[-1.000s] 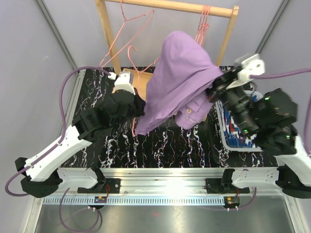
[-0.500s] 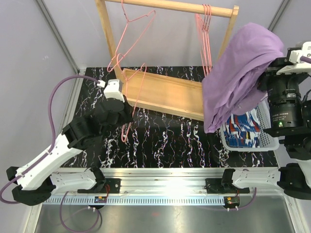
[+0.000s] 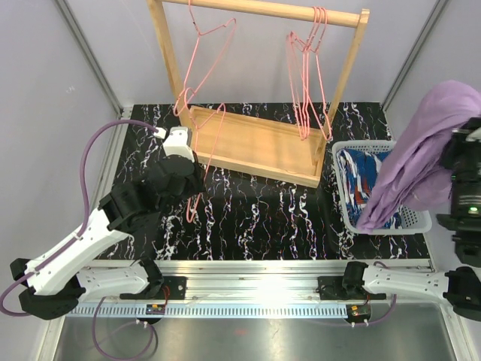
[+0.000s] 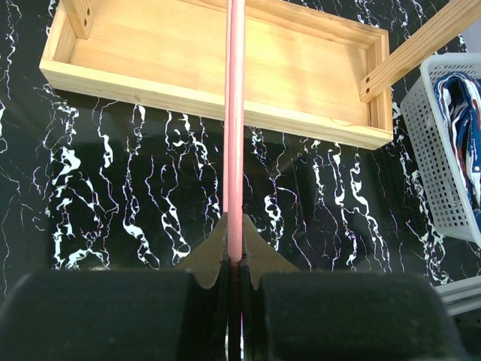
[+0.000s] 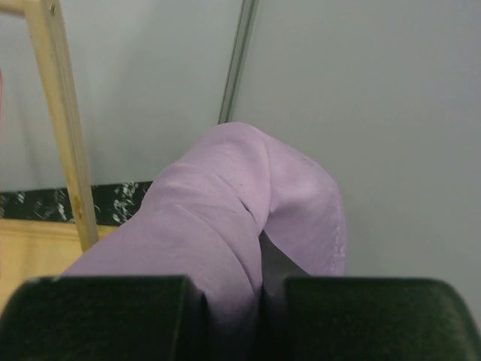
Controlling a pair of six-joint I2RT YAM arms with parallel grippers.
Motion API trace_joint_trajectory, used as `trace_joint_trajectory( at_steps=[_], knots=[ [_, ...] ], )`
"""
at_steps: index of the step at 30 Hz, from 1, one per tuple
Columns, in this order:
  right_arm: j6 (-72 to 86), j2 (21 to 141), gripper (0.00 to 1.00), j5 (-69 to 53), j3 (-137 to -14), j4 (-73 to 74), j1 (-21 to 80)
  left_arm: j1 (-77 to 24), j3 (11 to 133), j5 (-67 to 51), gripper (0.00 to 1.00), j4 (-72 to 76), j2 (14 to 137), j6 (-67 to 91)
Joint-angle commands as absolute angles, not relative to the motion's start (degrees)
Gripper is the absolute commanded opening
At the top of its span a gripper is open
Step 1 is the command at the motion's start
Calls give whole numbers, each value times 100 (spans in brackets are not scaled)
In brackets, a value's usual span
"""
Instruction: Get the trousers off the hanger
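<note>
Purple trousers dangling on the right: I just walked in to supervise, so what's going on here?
The right gripper has its jaws shut on the lilac trousers, holding them up over the white basket, where the blue patterned trousers already lie. The left gripper has its jaws clamped on a bare pink wire hanger above the table, in front of the wooden rack.
</note>
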State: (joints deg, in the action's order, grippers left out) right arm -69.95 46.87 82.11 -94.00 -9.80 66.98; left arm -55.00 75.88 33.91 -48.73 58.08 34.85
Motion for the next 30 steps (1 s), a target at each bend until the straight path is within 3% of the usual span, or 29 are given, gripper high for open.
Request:
trace_joint_trajectory(
  at_steps=[1, 4, 7, 9, 13, 24, 30],
  knots=[
    [-7566, 5089, 0, 8051, -8598, -834, 6706, -5467, 7559, 3446, 0, -4448, 5757, 3401],
    [-8323, 5177, 0, 7867, -7957, -2091, 6111, -5467, 7567, 3340, 0, -4342, 5800, 3419],
    [-6413, 5325, 0, 7244, -7796, -110, 4400, -5467, 7637, 3261, 0, -4210, 5871, 3463],
    [-5507, 5388, 0, 7058, -7621, 340, 3189, -5467, 7690, 3191, 0, -4140, 5968, 3489],
    [-4791, 4958, 0, 6987, -7190, 62, 2366, -5467, 7787, 3006, 0, -3929, 6126, 3411],
    [-7097, 4491, 0, 7190, -6706, -2984, 2083, -5449, 7902, 3006, 0, -3771, 6416, 3068],
    [-7707, 4509, 0, 7093, -6840, -2532, 2013, -5379, 7603, 2988, 0, -3587, 6232, 2997]
  ],
)
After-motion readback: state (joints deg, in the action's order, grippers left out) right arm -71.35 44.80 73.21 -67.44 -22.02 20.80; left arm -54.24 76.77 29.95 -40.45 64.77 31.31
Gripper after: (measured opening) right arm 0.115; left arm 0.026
